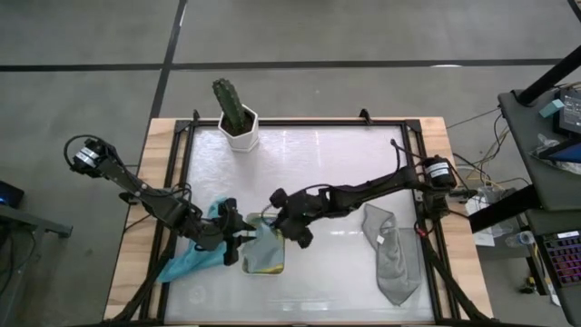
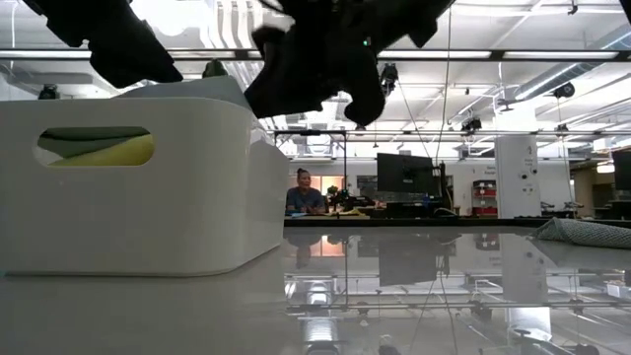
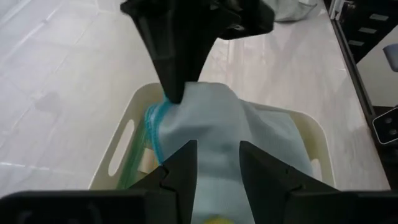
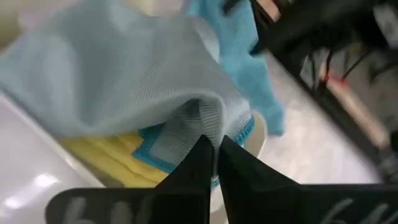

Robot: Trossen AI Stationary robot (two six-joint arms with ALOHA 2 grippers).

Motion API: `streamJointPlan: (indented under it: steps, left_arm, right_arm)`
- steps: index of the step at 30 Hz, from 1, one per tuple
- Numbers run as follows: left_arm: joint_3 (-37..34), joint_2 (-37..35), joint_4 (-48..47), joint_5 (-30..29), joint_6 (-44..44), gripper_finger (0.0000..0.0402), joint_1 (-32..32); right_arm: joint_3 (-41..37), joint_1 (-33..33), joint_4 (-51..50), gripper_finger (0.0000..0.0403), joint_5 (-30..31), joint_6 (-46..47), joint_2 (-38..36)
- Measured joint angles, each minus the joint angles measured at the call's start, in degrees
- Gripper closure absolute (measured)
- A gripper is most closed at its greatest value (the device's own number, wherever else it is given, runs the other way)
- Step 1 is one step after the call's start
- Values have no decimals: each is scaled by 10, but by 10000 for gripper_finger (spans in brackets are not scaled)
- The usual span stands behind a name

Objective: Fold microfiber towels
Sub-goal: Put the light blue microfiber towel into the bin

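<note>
A white tray [image 1: 272, 269] stands near the table's front, left of centre, with folded towels in it. A yellow towel [image 4: 118, 155] lies under a light blue towel [image 3: 211, 118] on top. My left gripper [image 3: 217, 163] is at the tray's left side, its fingers apart above the light blue towel. My right gripper [image 4: 214, 144] comes from the right, shut on that towel's far part. A teal towel [image 1: 189, 261] lies crumpled on the table left of the tray. A grey towel [image 1: 392, 256] lies loosely folded at the right. My left gripper has nothing between its two fingers, slanting down from the table's left. The cloth lies beyond the gap; its layers cannot be counted. My right gripper pinches a raised fold of the light blue towel [image 4: 208, 115] between its shut fingertips, slanting down from the right. The cloth is drawn up into a small peak there, and the rest lies in the tray.
A potted cactus [image 1: 237, 116] stands at the table's far edge, left of centre. A black frame [image 1: 413, 163] runs round the table top. In the low view the tray [image 2: 148, 187] fills the left, and one person sits at a desk in the room behind.
</note>
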Motion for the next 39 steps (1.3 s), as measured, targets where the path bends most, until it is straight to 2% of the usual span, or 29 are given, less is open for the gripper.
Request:
streamJointPlan:
  steps: [3,7,13,17,20,26,33,39]
  left_arm:
    - [-4,4,8,0,0,298,0]
    - [-5,26,41,0,11,298,0]
    - [-6,71,64,0,20,298,0]
    - [-8,85,76,4,6,298,0]
    - [-13,93,102,9,4,298,0]
    - [-53,100,181,16,5,298,0]
    - [-48,80,165,16,21,298,1]
    - [-45,20,103,16,24,298,1]
  right_arm:
    - [0,12,-4,393,37,-99,-4]
    - [-3,25,-9,394,124,-208,-4]
    - [-6,34,-4,394,165,-287,-4]
    - [-5,50,8,394,241,-360,-4]
    - [-1,61,2,394,238,-356,-4]
    - [-1,70,-34,365,243,-256,-4]
    - [2,76,-57,315,330,-226,-14]
    - [32,74,-158,296,330,-167,-27]
